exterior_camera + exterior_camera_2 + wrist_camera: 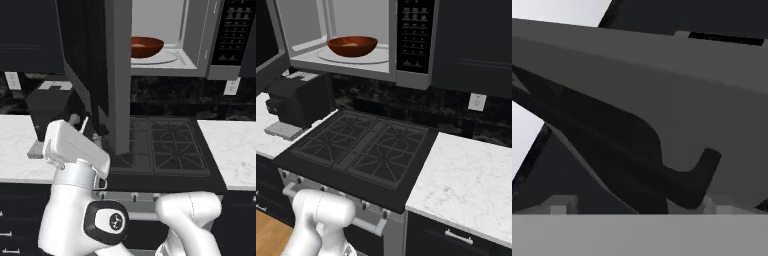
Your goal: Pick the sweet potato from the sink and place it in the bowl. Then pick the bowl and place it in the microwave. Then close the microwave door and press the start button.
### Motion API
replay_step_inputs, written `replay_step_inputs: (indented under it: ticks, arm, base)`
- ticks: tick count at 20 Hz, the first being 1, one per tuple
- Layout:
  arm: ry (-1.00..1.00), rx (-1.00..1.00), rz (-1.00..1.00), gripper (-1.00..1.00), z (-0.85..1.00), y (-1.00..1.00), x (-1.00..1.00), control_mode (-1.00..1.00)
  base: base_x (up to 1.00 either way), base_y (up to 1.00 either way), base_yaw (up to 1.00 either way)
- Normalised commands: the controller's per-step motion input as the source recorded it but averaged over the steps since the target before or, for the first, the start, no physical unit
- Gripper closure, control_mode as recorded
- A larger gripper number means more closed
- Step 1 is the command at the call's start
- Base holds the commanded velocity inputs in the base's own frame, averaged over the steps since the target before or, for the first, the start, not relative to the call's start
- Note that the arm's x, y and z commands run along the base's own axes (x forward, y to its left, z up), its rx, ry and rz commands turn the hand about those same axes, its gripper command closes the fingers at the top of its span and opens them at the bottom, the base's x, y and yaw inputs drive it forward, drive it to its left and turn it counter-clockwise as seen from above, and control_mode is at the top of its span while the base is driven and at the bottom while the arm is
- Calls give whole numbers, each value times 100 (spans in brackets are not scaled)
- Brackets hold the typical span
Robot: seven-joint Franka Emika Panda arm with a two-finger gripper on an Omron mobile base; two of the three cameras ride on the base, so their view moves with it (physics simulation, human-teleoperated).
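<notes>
My gripper (92, 131) hangs with its jaws spread wide and empty, close against the wide grey-framed microwave door (117, 80) with its dark window, which stands swung out. At two o'clock, the round reddish-brown glossy bowl (146, 46) sits inside the large grey steel microwave (381, 30). I judge door-closing is in hand; next I must push the door shut, then reach the black button panel (413, 35).
</notes>
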Motion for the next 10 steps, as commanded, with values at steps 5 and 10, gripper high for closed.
replay_step_inputs:
  ticks: [5,10]
  arm:
    - [-5,48,0,-100,0,-100,-2,-100]
    - [-6,45,0,-100,12,-96,15,-100]
  base:
    - [0,0,0]
    - [0,0,0]
